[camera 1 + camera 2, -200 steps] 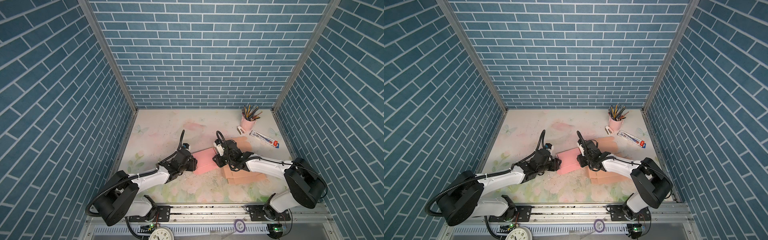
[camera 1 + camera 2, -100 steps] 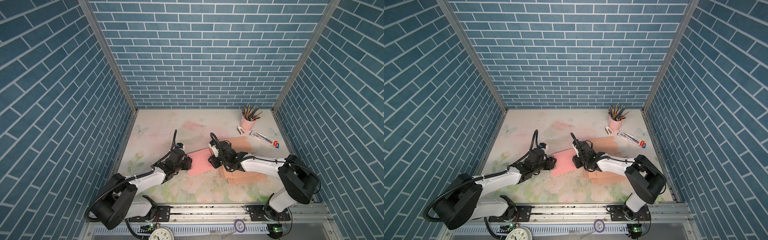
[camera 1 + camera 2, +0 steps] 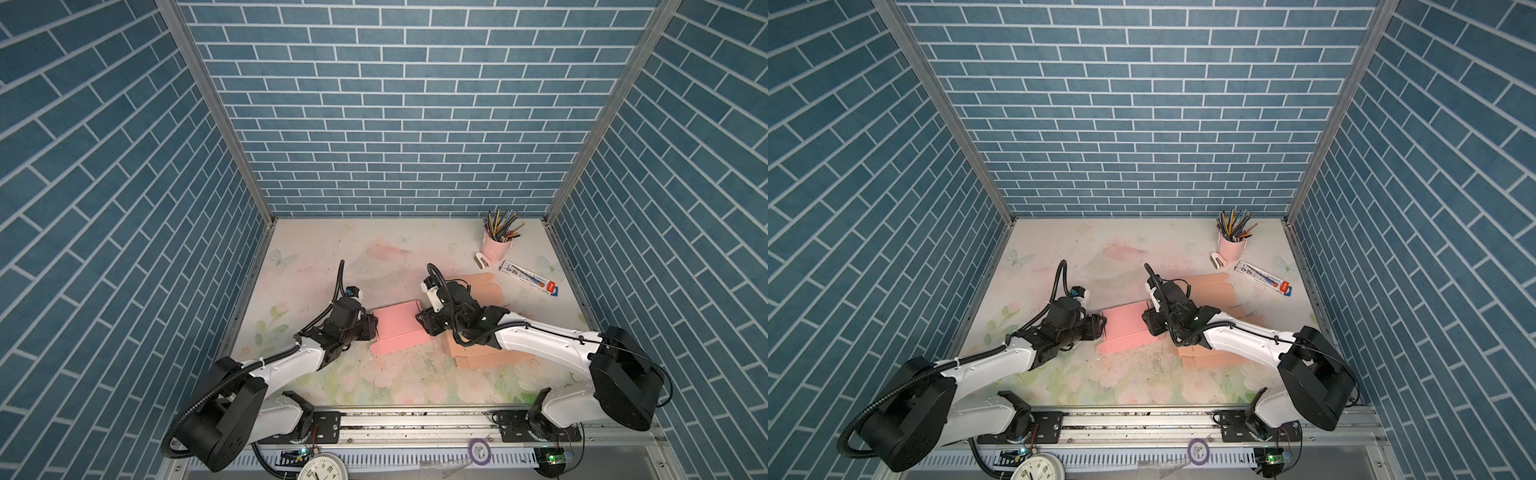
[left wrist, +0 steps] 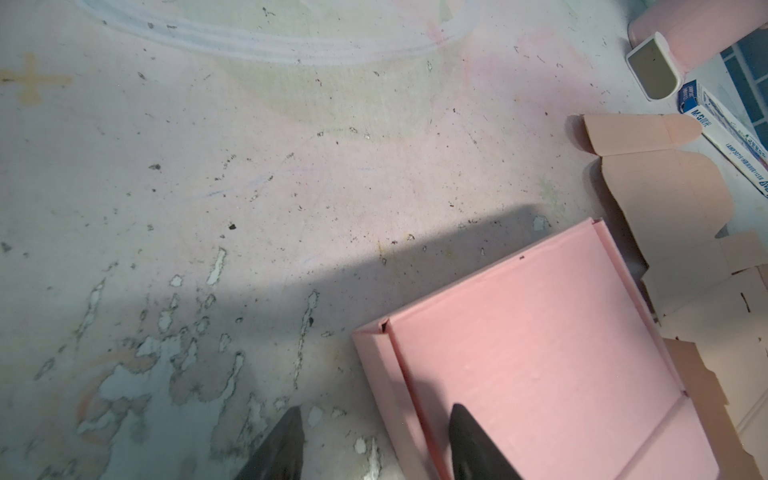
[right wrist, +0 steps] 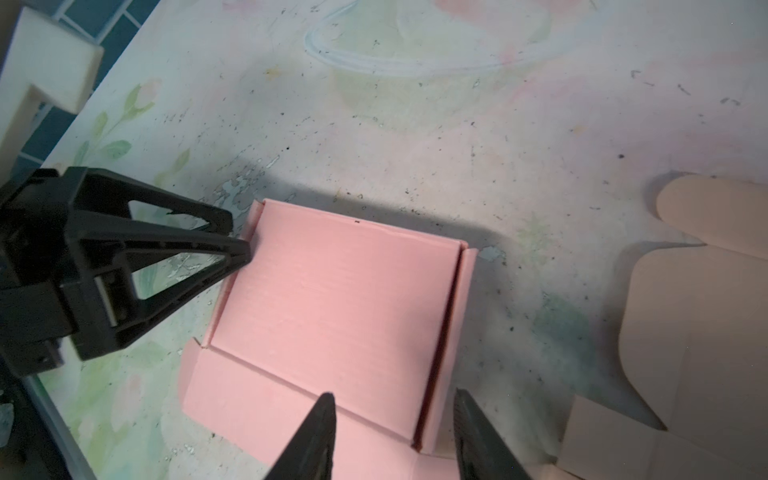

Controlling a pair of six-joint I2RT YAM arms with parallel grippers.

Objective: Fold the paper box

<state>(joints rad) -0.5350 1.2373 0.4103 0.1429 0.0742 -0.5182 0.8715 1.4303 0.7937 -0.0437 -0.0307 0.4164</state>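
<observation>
Two grippers flank the pink box (image 3: 397,328) mid-table: the left gripper (image 4: 374,415) at its 9 o'clock, the right gripper (image 5: 392,399) at 3 o'clock, each with jaws parted astride a side wall, gripping nothing. Better to pinch each wall low by its crease and turn both together, keeping the box square. Only wrist views show that straddle; only top views show the pencil cup (image 3: 496,247) whole, at 1 o'clock.

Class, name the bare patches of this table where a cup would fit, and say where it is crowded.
Bare: the table from the back wall to the pink box; also the front strip before the rail. Crowded: the right side, with pencil cup, carton and tan cardboard.
</observation>
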